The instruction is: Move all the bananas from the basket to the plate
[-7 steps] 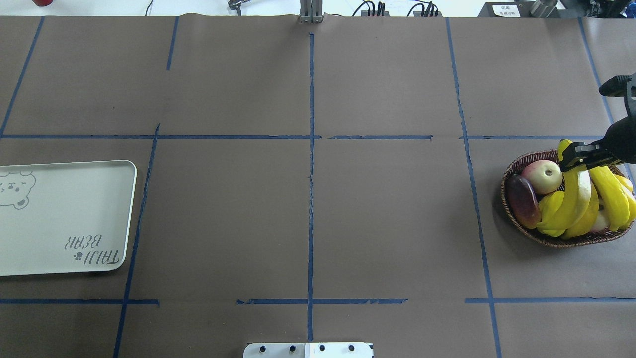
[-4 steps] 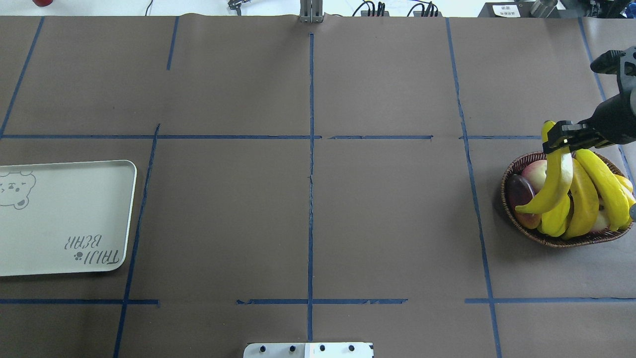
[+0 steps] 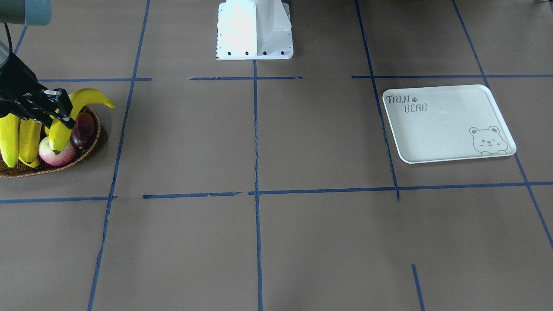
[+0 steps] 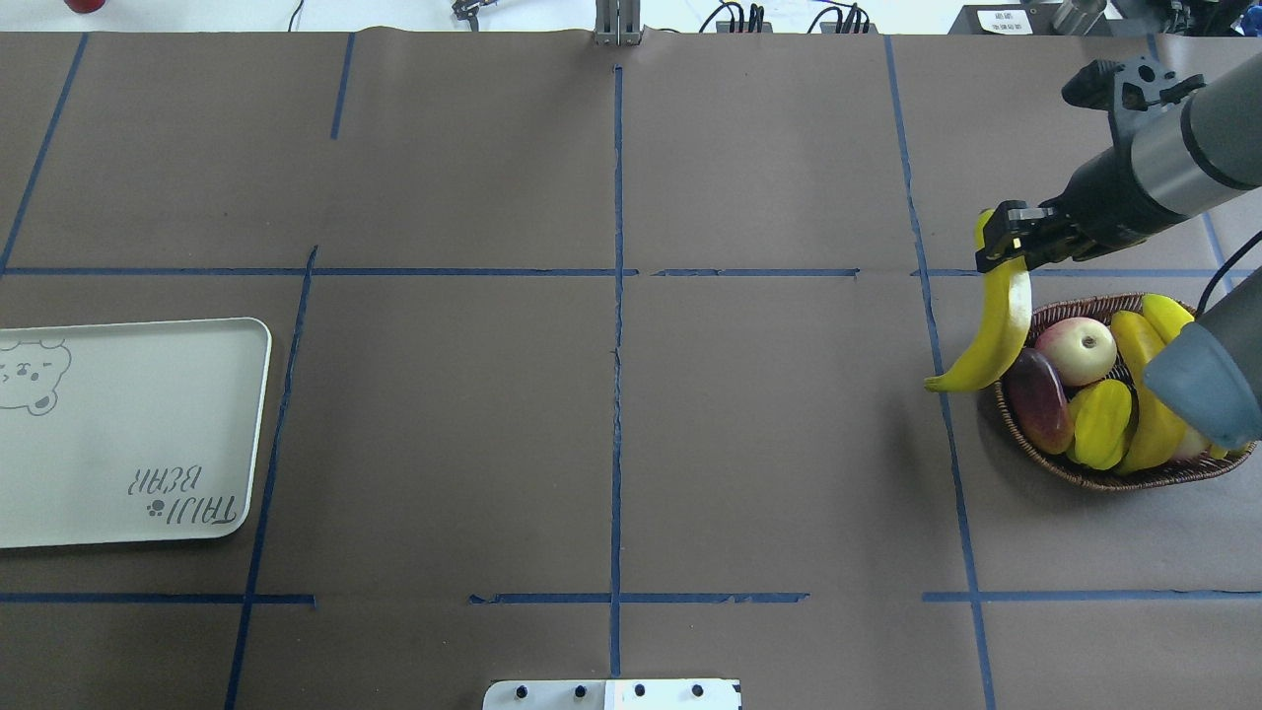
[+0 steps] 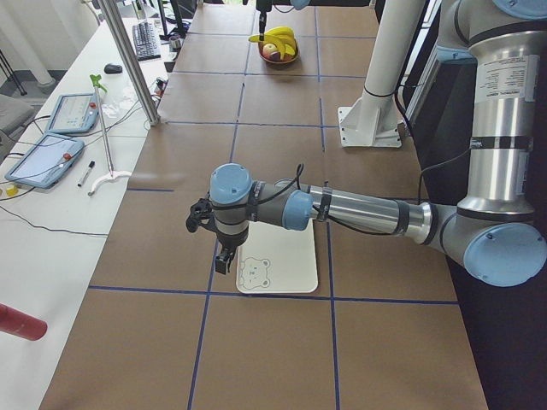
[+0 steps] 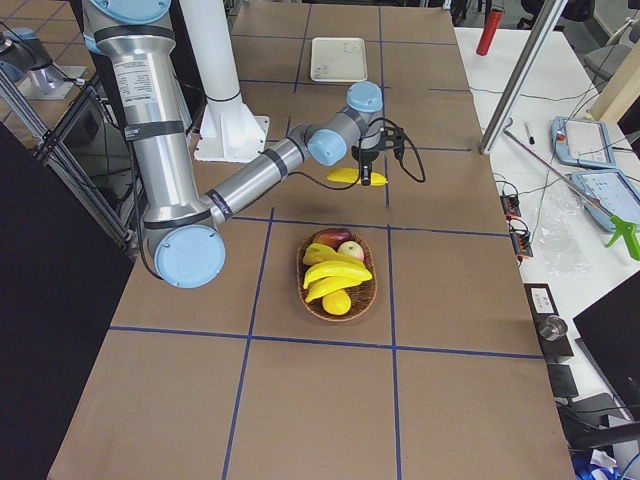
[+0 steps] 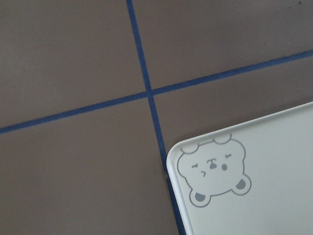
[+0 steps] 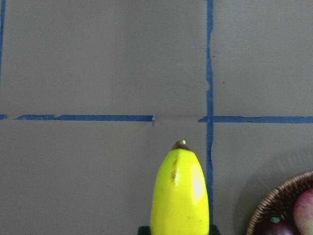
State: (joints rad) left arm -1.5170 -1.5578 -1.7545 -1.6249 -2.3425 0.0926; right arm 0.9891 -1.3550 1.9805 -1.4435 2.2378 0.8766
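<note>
Yellow banana [image 4: 998, 330] one hangs clamped in our right pincer [image 4: 1004, 242], beside the basket [image 4: 1104, 480] at right; the other bananas [image 6: 336, 272] lie inside. Our plate [image 4: 128, 424], far left, is bare. Whether the left pincer [image 5: 223, 260] over it is open, we cannot tell. Brown paper, blue-taped, covers the worktop [image 4: 444, 444]; a white bench [image 5: 43, 231] flanks it.

**Work area: surfaces and surroundings**

The table [image 4: 444, 148] is covered in brown paper, divided into rectangles by blue tape lines [image 4: 617, 394] (several strips broken or misaligned). A white bench flanks one side, carrying tablet consoles [image 5: 70, 113], a keyboard [image 5: 144, 40] and cables. Slanted metal posts [image 5: 131, 60] rise at the bench edges. Lighting is even.
</note>
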